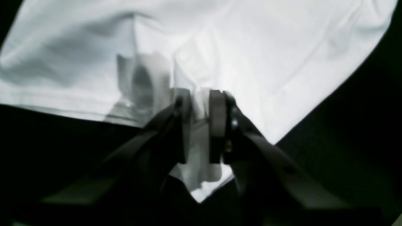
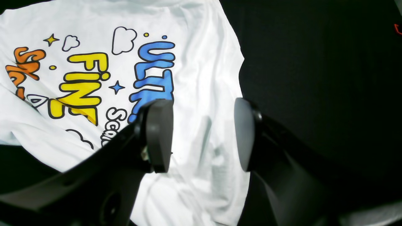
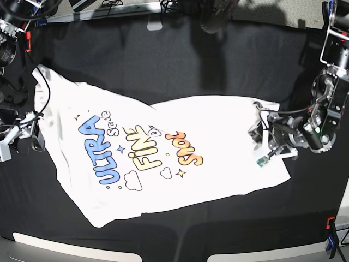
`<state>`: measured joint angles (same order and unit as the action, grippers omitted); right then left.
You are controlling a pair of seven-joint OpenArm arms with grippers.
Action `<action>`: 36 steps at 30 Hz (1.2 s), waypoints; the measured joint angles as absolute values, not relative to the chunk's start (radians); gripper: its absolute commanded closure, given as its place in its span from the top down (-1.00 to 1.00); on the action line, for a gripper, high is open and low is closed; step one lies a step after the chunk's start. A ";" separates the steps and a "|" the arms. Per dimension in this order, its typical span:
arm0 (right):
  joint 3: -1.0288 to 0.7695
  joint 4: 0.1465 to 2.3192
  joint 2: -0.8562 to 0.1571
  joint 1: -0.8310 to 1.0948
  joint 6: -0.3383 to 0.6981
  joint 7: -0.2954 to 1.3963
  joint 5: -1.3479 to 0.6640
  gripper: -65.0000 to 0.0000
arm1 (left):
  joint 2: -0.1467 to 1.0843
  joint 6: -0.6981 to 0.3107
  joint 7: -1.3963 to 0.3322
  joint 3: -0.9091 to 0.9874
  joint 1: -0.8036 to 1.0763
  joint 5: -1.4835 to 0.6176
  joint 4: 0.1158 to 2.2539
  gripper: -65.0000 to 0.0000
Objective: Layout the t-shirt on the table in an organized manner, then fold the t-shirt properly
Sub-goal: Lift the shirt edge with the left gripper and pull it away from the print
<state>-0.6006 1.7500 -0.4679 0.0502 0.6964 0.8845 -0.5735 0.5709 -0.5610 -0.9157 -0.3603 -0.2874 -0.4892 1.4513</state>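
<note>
Meanwhile the left hand [image 1: 201, 125] pinches the t-shirt [image 3: 163, 158] hem narrowly; the right hand [image 2: 204, 135] gapes wide.

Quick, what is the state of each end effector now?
Left end effector: nearly closed, pinching a fold of the t-shirt.
Right end effector: open, holding nothing, above the t-shirt.

Even overhead lighting is seen. The shirt [image 1: 267, 56] is overexposed and blurred in the left wrist view; the table [image 3: 180, 54] corners are shadowed.
</note>
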 measured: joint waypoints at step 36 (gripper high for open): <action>-0.598 1.983 -0.476 0.445 0.700 0.897 -0.525 -0.08 | 0.709 -0.394 -0.873 -0.360 0.295 -0.129 2.164 -1.00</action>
<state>-0.5980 1.9827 -0.4763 0.4446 0.6998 0.8970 -0.5255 0.7090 -0.3939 -0.8730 -0.3595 0.2951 -0.1287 2.1643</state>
